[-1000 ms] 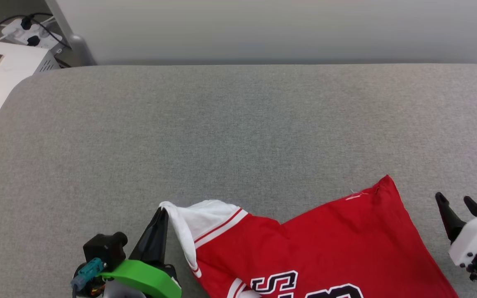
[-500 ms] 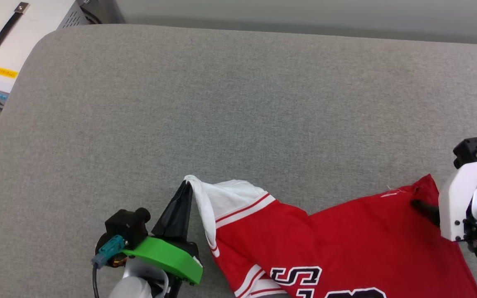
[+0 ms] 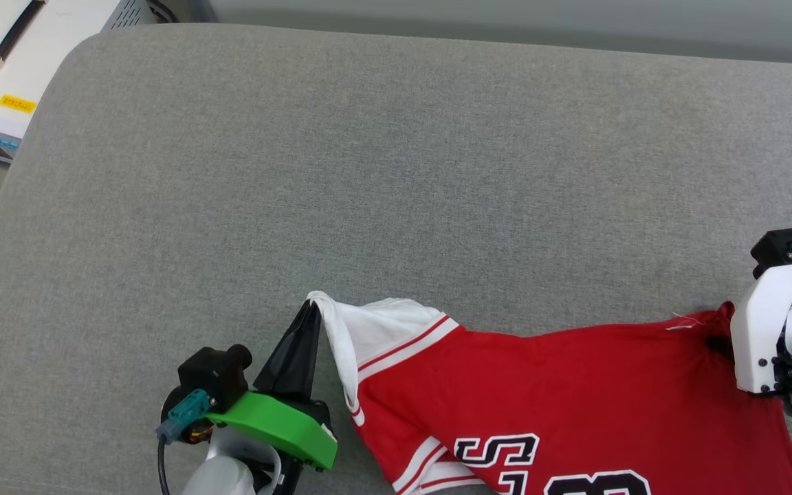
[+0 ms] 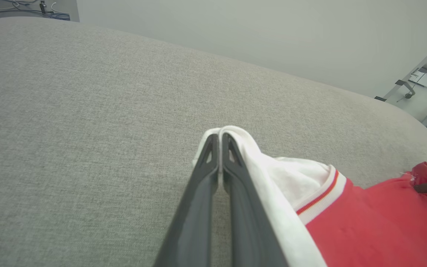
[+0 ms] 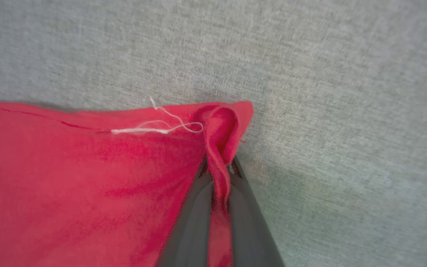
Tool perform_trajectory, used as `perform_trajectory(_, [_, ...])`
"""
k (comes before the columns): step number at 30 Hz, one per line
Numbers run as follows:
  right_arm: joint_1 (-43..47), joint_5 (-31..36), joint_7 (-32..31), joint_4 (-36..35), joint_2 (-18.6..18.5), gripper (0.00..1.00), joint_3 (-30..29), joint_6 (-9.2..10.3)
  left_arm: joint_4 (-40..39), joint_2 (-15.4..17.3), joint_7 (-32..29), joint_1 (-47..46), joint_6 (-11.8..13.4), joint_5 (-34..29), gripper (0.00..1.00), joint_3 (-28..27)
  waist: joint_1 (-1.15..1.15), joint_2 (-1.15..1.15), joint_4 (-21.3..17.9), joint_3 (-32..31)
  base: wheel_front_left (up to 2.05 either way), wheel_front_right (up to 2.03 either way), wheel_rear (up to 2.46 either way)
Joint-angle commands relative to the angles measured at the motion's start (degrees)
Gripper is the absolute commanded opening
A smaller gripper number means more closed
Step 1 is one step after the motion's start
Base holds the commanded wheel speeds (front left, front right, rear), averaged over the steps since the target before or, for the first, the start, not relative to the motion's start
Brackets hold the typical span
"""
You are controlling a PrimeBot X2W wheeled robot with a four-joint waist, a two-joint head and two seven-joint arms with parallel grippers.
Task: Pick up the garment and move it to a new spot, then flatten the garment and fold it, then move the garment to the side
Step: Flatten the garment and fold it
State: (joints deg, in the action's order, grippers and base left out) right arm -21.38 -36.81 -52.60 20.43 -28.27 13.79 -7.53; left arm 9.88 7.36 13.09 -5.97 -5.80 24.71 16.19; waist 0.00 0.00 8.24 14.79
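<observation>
The garment (image 3: 561, 405), red with a white sleeve and black-and-white lettering, lies stretched across the near part of the grey cushioned surface (image 3: 382, 172). My left gripper (image 3: 311, 309) is shut on the white sleeve's tip, which wraps over the fingertips in the left wrist view, where the gripper (image 4: 219, 138) pinches the garment (image 4: 365, 222). At the right, my right gripper (image 3: 718, 342) is shut on the red corner. The right wrist view shows a fold of the garment (image 5: 87, 178) pinched between the right gripper (image 5: 219, 165) fingers, a loose white thread beside it.
A white box (image 3: 18, 62) with a black handle and yellow label stands off the surface's far left corner. The grey surface stretches wide and bare beyond the garment. A chair base and desk legs (image 4: 421, 81) stand in the room behind.
My right gripper swung in from the right, closed on the garment's red corner and drew it right, pulling the top edge straight. The left gripper kept its hold. The head camera tilted down.
</observation>
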Motion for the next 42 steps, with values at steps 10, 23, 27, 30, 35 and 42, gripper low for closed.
perform_trajectory(10, [-4.7,2.9,10.0,0.3,0.7,0.00,1.4,0.04,-0.7,3.6,-2.0,-4.7,0.5,0.9,0.00,-2.3,0.00,0.00,-3.3,-5.4,0.00,0.00,0.00])
perform_trajectory(23, [-22.3,10.4,28.6,3.6,4.0,0.00,-4.8,0.04,5.9,9.9,-7.0,-32.2,-1.2,4.8,0.00,-5.6,0.00,0.00,-6.9,-2.1,0.00,0.00,0.00])
perform_trajectory(27, [-30.9,13.6,32.6,6.5,5.3,0.00,-6.7,0.04,11.9,11.3,-8.6,-44.3,-1.4,5.0,0.00,-4.8,0.00,0.00,-7.6,1.3,0.00,0.00,0.00])
perform_trajectory(30, [-38.3,16.3,34.6,8.5,5.7,0.00,-8.3,0.04,16.4,11.9,-8.8,-54.3,-1.5,4.7,0.00,-4.5,0.00,0.00,-7.9,4.8,0.00,0.00,0.00])
perform_trajectory(35, [-49.4,19.6,37.6,12.4,6.5,0.00,-10.4,0.04,24.8,12.5,-7.1,-68.7,-1.6,4.0,0.00,-4.6,0.00,0.00,-8.2,9.0,0.00,0.00,0.00])
perform_trajectory(42, [-62.1,22.3,40.7,17.8,7.0,0.00,-12.2,0.04,33.5,12.9,-5.0,-83.3,-1.6,4.3,0.00,-4.8,0.00,0.00,-8.3,15.5,0.00,0.00,0.00])
